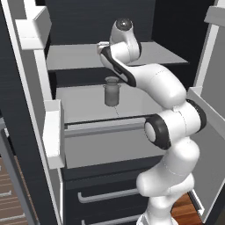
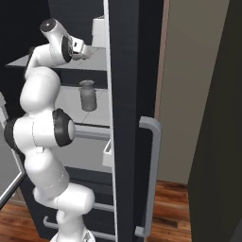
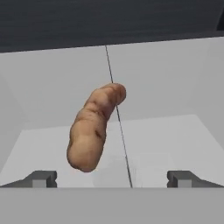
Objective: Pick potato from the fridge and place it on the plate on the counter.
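Observation:
The potato (image 3: 94, 131), a brown-orange elongated lump, lies on a light grey shelf (image 3: 166, 135) of the fridge (image 1: 74, 57), its long axis running away from the hand. My gripper (image 3: 113, 179) is open, its two dark fingertips (image 3: 41, 178) spread wide and low in the hand view, a short way in front of the potato and touching nothing. In the right base view the hand (image 2: 81, 47) reaches in at the upper shelf level. The plate and the counter are out of view.
A grey lidded jar (image 1: 112, 91) stands on the shelf below the hand, also seen as the jar (image 2: 88, 95). White door bins (image 1: 52, 127) flank the opening on the left. The grey drawer (image 1: 110, 149) sits under the shelves. The open door's handle (image 2: 151, 175) stands to the right.

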You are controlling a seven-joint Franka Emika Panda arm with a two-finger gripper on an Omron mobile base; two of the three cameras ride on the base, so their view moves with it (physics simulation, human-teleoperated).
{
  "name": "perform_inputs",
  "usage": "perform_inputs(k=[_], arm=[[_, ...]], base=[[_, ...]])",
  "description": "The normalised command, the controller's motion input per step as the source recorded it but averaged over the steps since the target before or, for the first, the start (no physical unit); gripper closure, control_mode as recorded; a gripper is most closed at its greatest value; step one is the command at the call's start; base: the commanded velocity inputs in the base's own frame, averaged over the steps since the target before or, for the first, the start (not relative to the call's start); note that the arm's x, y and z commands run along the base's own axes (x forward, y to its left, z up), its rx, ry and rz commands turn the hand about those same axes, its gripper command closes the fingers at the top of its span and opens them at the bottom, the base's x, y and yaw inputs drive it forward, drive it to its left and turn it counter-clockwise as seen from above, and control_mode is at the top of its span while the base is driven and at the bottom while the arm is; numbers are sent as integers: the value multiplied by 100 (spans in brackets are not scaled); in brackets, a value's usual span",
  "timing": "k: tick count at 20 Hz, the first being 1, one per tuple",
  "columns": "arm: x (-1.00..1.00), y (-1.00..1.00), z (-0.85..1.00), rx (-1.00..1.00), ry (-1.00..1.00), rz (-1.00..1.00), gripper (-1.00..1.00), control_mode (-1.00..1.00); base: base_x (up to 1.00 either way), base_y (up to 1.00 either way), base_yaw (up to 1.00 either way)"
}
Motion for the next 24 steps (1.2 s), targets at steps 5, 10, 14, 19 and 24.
perform_inputs(k=[5,10,14,19,24], arm=[[43,10,0,0,3,0,-100,-100],[33,12,-5,0,0,0,-100,-100],[27,9,-8,0,0,0,-100,-100],[23,6,-6,0,0,0,-100,-100],[4,0,-7,0,0,0,-100,-100]], base=[[0,0,0],[0,0,0],[0,0,0],[0,0,0],[0,0,0]])
